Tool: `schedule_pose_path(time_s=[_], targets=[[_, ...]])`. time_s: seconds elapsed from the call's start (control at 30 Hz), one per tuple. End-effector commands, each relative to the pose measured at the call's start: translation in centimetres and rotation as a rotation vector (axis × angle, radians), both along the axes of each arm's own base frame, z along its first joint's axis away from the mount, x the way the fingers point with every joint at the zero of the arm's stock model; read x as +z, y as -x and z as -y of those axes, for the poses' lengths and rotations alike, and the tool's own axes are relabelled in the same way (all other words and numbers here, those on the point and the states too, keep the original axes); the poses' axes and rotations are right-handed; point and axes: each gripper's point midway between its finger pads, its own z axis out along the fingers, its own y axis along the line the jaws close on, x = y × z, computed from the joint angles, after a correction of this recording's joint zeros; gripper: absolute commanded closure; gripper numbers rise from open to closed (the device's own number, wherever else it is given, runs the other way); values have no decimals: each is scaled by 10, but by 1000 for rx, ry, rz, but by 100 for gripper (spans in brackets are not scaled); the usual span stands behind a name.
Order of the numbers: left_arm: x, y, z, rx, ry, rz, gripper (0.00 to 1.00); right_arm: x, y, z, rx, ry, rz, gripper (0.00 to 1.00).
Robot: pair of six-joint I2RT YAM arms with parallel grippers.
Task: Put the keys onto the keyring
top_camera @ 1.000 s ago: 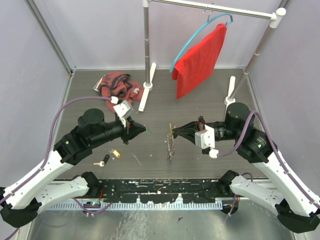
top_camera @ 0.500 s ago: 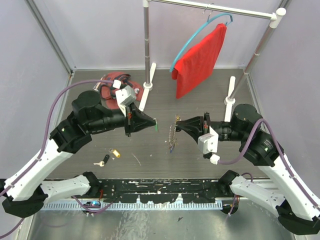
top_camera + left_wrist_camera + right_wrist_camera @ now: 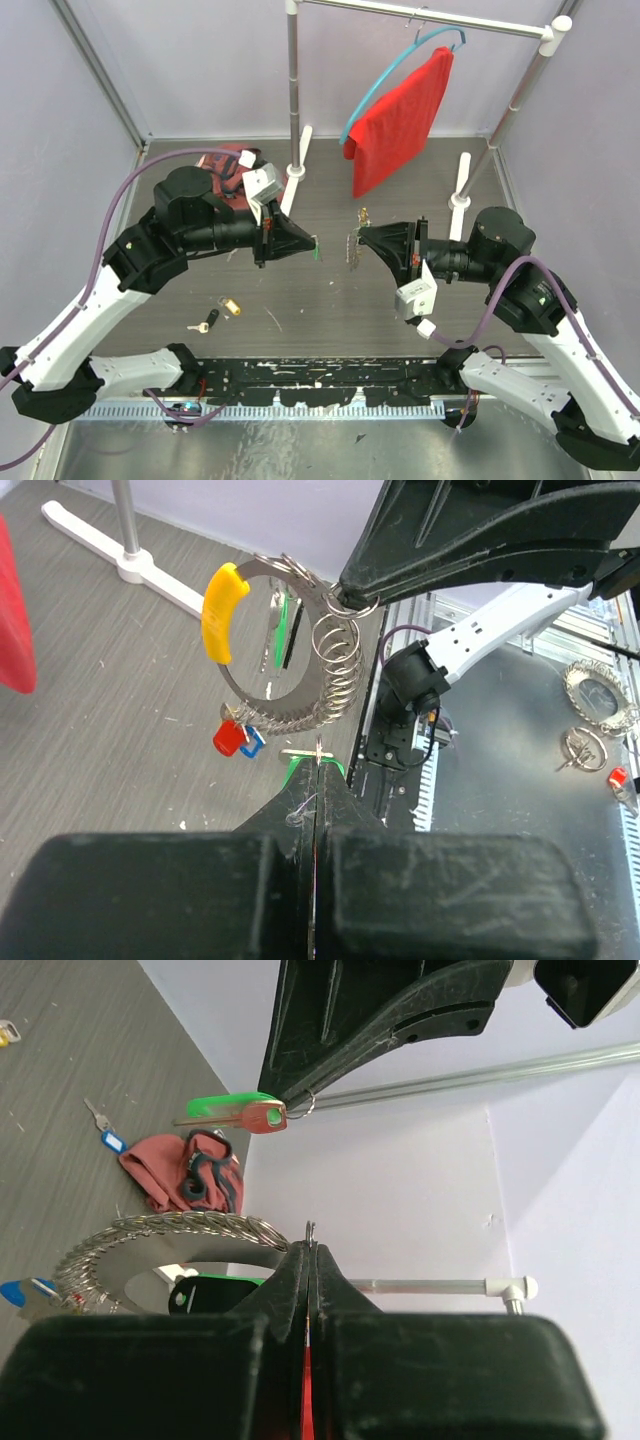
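Observation:
My left gripper (image 3: 311, 244) is shut on a key with a green tag (image 3: 228, 1107), held in the air. A short gap to its right, my right gripper (image 3: 363, 234) is shut on one small ring of the keyring (image 3: 353, 248). The keyring (image 3: 300, 650) is a big metal loop with a yellow grip, several small rings, and red and blue tags hanging below. In the left wrist view it hangs just beyond my left gripper (image 3: 318, 768). In the right wrist view, my right gripper (image 3: 311, 1247) pinches the ring. More keys lie on the table: yellow-tagged (image 3: 231, 306), black (image 3: 206, 323), blue-tagged (image 3: 107, 1137).
A red cloth bundle (image 3: 226, 166) lies at the back left, behind my left arm. A clothes rack (image 3: 293, 90) with a red cloth on a blue hanger (image 3: 400, 120) stands at the back. Loose rings (image 3: 598, 690) lie on the metal shelf by the arm bases.
Both arms have risen. The left gripper carried the green-tagged key up and right. The right gripper lifted the keyring a little higher, toward the back.

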Motion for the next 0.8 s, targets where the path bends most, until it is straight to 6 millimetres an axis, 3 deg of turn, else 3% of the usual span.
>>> schedule_pose_path(time_s=[0.0, 0.47, 0.77], targets=[[29, 10, -6, -48, 57, 127, 100, 32, 7, 0, 37, -11, 136, 99], [45, -11, -6, -21, 18, 324, 100, 41, 21, -2, 98, -14, 92, 99], [56, -14, -4, -54, 0, 443, 100, 59, 39, -8, 176, -88, -172, 99]])
